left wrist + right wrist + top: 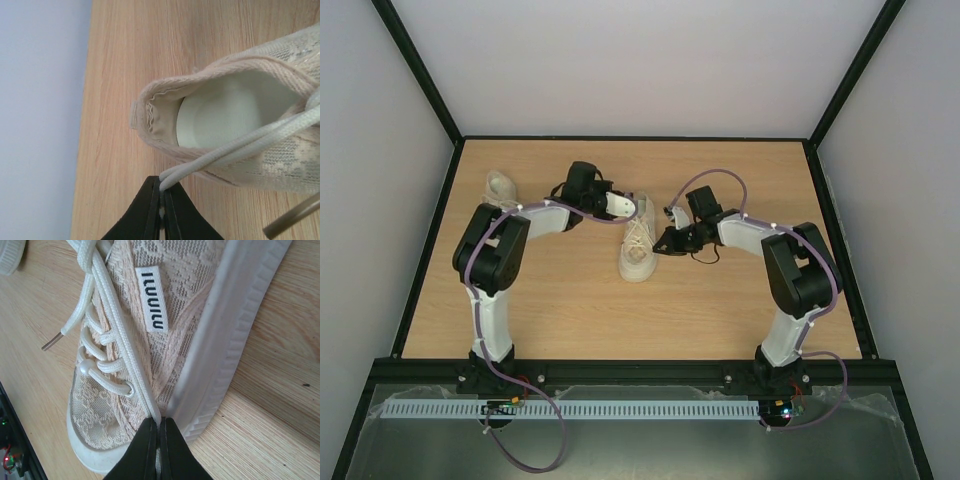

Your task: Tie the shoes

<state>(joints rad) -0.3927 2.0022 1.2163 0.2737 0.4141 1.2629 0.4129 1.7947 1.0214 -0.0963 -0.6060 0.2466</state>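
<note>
One cream-white shoe (638, 245) lies mid-table, toe toward me. A second shoe (501, 187) lies at the back left, partly behind the left arm. My left gripper (626, 206) is at the first shoe's heel end. In the left wrist view the left gripper (162, 184) is shut on a doubled white lace (235, 145) beside the shoe's heel opening (220, 115). My right gripper (666, 240) is at the shoe's right side. In the right wrist view the right gripper (159, 424) is shut on a lace strand (125, 350) running down the shoe's side next to the sole (225, 340).
The wooden table (720, 310) is fenced by a black frame and pale walls. A loose lace end with a metal tip (51, 343) lies over the table beside the shoe. A pale ribbed object (9, 255) shows in the right wrist view's top left corner. A black cable loops near the right wrist (705, 255).
</note>
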